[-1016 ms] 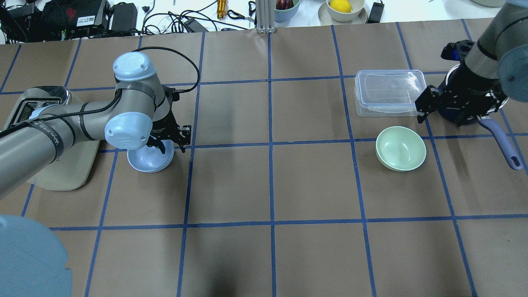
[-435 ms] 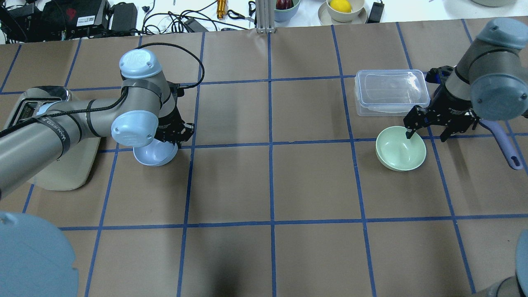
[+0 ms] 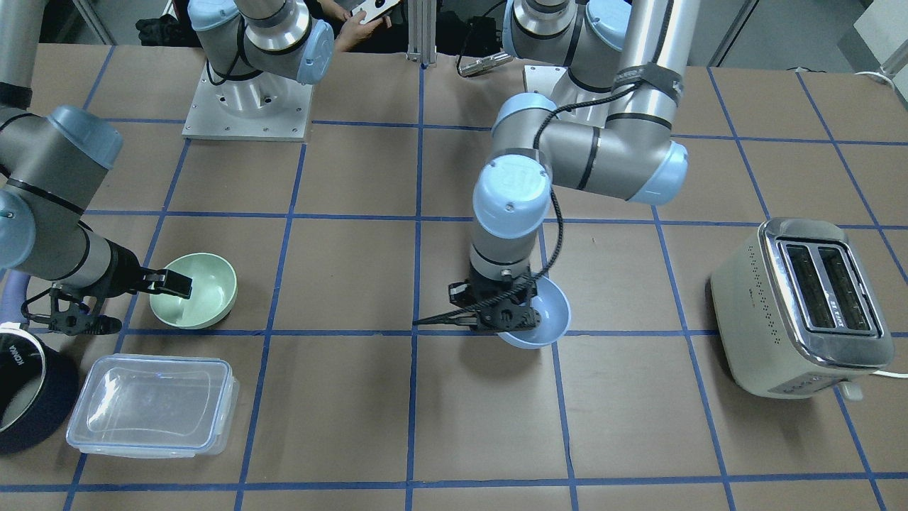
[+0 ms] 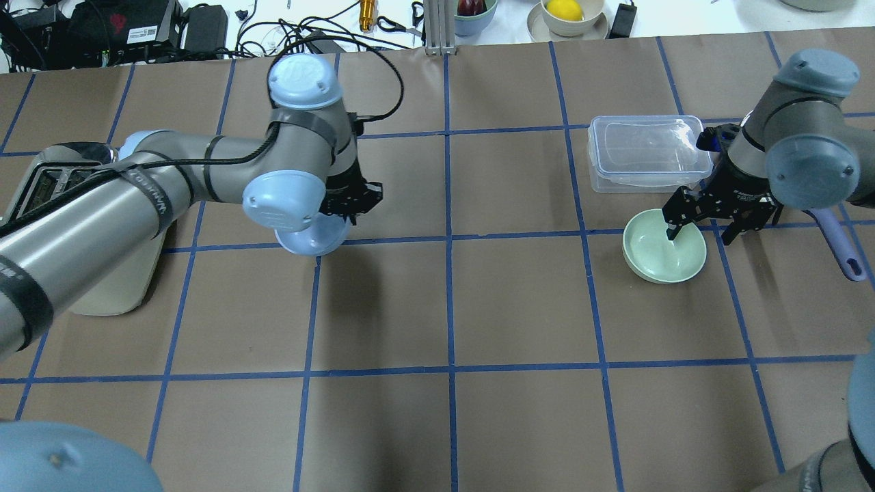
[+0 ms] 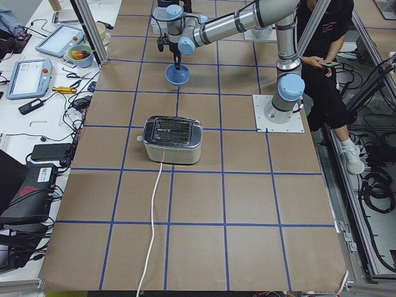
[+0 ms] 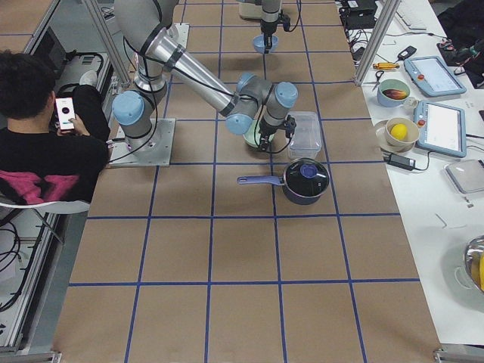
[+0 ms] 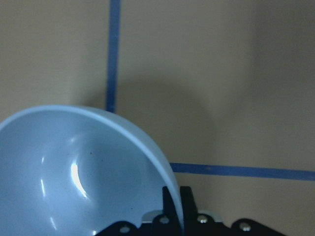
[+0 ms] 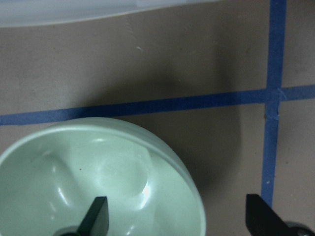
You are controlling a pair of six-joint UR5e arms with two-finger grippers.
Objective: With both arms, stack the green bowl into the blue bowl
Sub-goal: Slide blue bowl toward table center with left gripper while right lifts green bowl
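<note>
My left gripper [image 4: 348, 203] is shut on the rim of the pale blue bowl [image 4: 311, 239] and holds it tilted, left of the table's middle. The left wrist view shows the rim [image 7: 167, 187] pinched between the fingers. The bowl also shows in the front view [image 3: 543, 312]. The mint-green bowl [image 4: 660, 256] stands upright on the table at the right. My right gripper [image 4: 698, 232] is open over its right rim, with one finger [image 8: 96, 216] inside the bowl [image 8: 98, 172] and the other finger [image 8: 261, 216] outside.
A clear lidded plastic container [image 4: 646, 154] lies just beyond the green bowl. A dark navy saucepan [image 3: 21, 397] with a lilac handle [image 4: 837, 239] stands to its right. A toaster [image 3: 801, 305] stands at the left end. Cables and dishes line the far edge.
My left arm has carried the blue bowl to the right, toward the table's middle. My right gripper has moved down onto the green bowl's rim, still open.
</note>
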